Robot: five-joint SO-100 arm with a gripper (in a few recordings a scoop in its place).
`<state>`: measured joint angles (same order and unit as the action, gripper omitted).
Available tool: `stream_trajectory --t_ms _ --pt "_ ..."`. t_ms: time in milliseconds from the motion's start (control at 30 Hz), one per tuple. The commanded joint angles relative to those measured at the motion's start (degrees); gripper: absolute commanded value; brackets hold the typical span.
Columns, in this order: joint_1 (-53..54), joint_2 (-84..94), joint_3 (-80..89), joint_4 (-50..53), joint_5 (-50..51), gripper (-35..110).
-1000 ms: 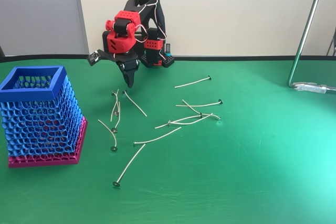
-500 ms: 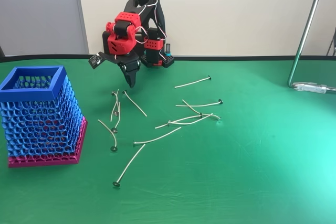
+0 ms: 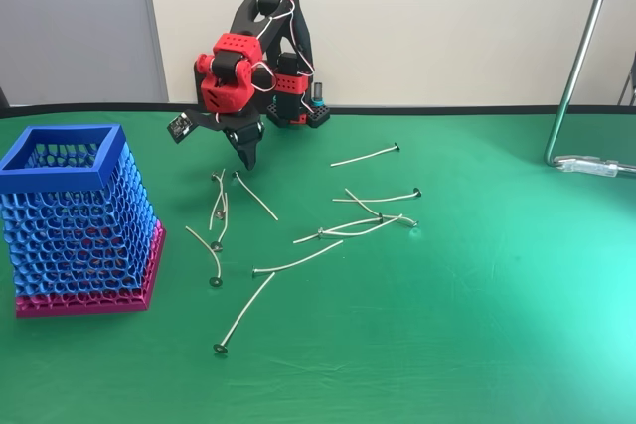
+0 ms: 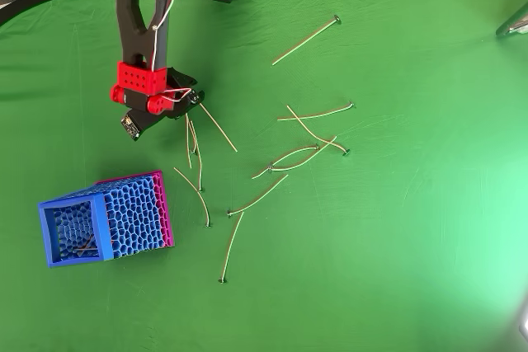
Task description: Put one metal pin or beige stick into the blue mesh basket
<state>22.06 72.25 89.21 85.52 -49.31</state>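
Observation:
The blue mesh basket (image 3: 75,215) stands at the table's left on its magenta base; in the overhead view the basket (image 4: 103,220) shows its open square rim. Several beige sticks lie scattered on the green cloth. A nearly straight stick (image 3: 255,196) lies just below my gripper (image 3: 248,159), and this stick (image 4: 219,127) sits just right of the gripper (image 4: 183,106) from above. Another straight stick (image 3: 366,156) lies to the right, and a third (image 3: 243,310) nearer the front. My gripper points down above the cloth, fingers part open, holding nothing.
The arm's base (image 3: 298,106) sits at the table's back edge. A metal pole (image 3: 576,57) with a clamp (image 3: 594,165) stands at the right. Curved and crossed sticks (image 3: 363,225) crowd the middle. Open green cloth lies front and right.
The red wrist has shifted slightly left and down and turned a little. The gripper tip stays over the same spot. No stick has moved.

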Motion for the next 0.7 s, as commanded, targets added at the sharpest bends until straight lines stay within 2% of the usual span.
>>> stream_trajectory --t_ms 0,667 --pt "0.35 0.09 -2.02 0.35 -1.41 15" --pt "2.81 -1.14 -4.48 0.35 -6.50 15"
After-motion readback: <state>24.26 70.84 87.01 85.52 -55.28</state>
